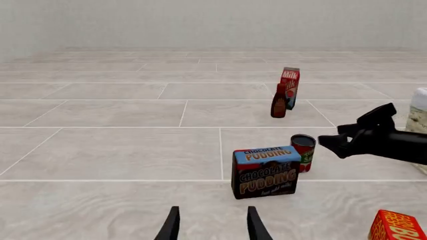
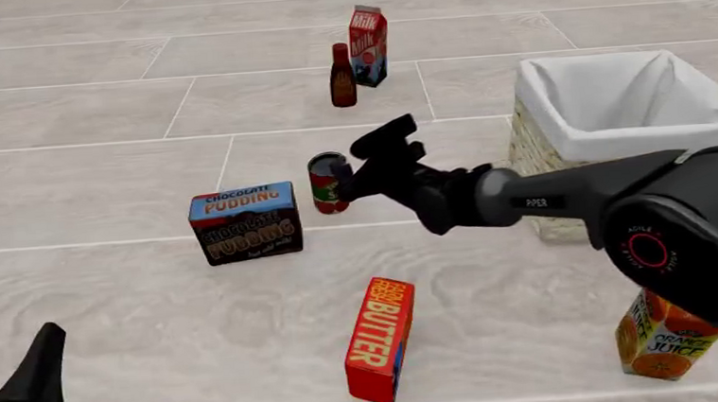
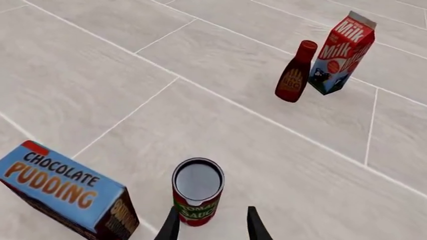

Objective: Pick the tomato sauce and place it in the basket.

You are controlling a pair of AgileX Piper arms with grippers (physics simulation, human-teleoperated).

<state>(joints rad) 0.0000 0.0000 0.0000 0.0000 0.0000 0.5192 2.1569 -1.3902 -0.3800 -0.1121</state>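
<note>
The tomato sauce (image 2: 327,182) is a small red-labelled tin standing upright on the floor, just right of the chocolate pudding box (image 2: 246,222). My right gripper (image 2: 359,163) is open and hovers close to the can's right side, not touching it. In the right wrist view the can (image 3: 197,192) stands just ahead of the open gripper (image 3: 212,227), nearer one finger. The basket (image 2: 531,89), wicker with white lining, stands to the right. My left gripper (image 2: 4,366) is open and empty at the near left; in its own view it (image 1: 212,225) faces open floor, with the can (image 1: 303,151) off to the right beyond the pudding box.
A dark red bottle (image 2: 343,75) and a milk carton (image 2: 369,45) stand farther back. A red butter box (image 2: 380,340) stands near the front, and an orange juice carton (image 2: 661,339) at the front right beside the right arm.
</note>
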